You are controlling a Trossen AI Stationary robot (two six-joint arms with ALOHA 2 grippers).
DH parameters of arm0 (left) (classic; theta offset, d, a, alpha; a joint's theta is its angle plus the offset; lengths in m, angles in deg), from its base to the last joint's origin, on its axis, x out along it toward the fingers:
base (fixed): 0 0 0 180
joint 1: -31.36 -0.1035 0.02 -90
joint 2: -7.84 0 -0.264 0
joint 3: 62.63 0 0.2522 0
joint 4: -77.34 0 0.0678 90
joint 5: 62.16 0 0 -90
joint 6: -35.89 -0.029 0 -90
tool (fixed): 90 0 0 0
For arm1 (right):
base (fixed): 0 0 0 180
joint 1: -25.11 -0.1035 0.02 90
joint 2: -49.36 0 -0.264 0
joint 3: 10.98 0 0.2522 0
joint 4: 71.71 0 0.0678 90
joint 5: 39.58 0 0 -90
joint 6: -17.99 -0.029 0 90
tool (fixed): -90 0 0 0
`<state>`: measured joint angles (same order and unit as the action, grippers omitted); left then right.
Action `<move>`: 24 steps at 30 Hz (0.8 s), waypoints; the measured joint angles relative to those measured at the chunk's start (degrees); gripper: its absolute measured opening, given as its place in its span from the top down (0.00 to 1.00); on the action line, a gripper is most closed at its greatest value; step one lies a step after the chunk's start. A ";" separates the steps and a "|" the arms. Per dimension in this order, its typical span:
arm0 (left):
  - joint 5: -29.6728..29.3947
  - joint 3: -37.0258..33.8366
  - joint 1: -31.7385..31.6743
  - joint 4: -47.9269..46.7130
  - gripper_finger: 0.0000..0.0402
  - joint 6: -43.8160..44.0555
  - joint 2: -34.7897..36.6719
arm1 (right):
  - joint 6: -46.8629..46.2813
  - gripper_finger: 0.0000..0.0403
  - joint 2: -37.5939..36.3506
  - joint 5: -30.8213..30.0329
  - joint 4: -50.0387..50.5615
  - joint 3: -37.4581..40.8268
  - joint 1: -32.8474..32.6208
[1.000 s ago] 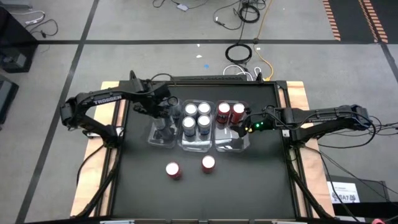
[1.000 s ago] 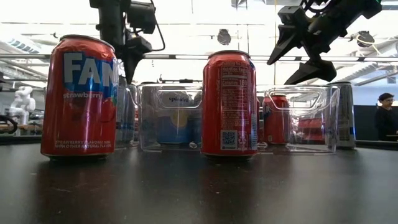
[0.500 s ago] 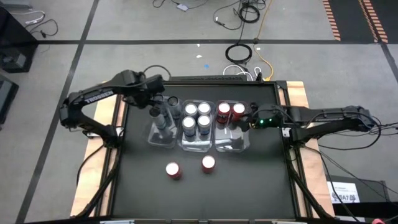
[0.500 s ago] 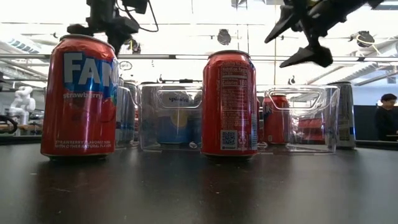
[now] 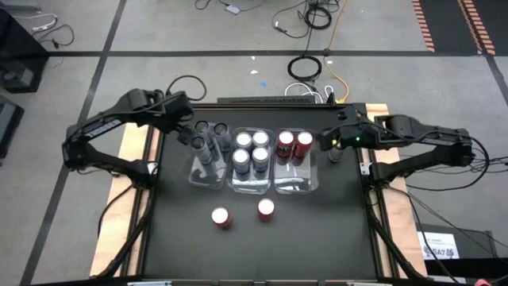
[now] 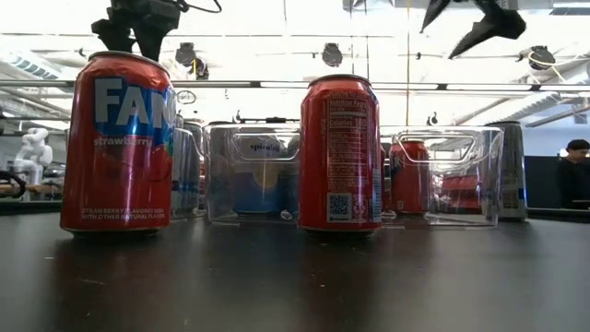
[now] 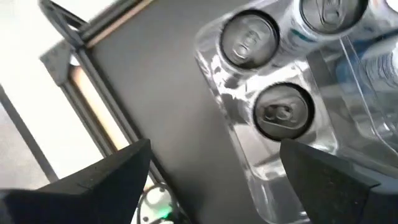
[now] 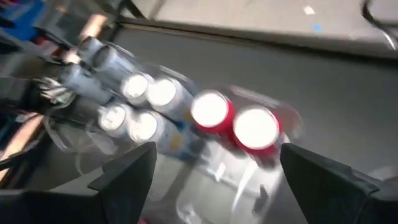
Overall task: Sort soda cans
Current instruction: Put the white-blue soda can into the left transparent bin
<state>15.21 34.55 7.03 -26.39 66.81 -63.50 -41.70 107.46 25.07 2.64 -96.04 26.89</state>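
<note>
Three clear bins stand side by side mid-table. The left bin [image 5: 205, 171] holds dark grey soda cans [image 7: 283, 112], the middle bin [image 5: 251, 184] several blue-silver cans [image 5: 251, 148], and the right bin [image 5: 295, 181] two red cans [image 8: 211, 109]. Two more red cans [image 5: 221, 217] [image 5: 266, 208] stand upright on the table nearer the front. My left gripper [image 7: 211, 180] hangs open high over the left bin's far left side. My right gripper [image 8: 217, 180] hangs open high by the right bin's far right corner.
A dark grey can [image 6: 506, 171] appears to stand on the table just right of the right bin. The black tabletop [image 5: 302, 238] lies bare in front of the two loose red cans. Wooden side rails [image 5: 127, 175] border the table.
Both grippers have risen from just over the bins, still open. The left one has drawn back toward the table's far left and rolled at the wrist. The right one has drawn back toward the right edge. The cans and bins have stayed in place.
</note>
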 joint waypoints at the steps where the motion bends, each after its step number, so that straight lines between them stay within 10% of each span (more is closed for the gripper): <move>1: -0.51 0.00 0.11 -0.02 0.09 0.05 0.69 | -1.78 0.17 0.19 0.32 1.89 -0.34 -0.04; 11: -1.22 -6.99 0.82 0.03 0.09 1.76 9.06 | -21.33 0.17 0.31 1.71 20.75 -0.38 -2.59; 24: 0.46 -22.30 0.85 3.92 0.09 6.32 17.62 | -23.09 0.17 1.76 1.89 29.37 -0.32 1.21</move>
<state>15.68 12.24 7.88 -22.47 73.13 -45.88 -64.80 109.22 26.97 32.01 -96.36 28.10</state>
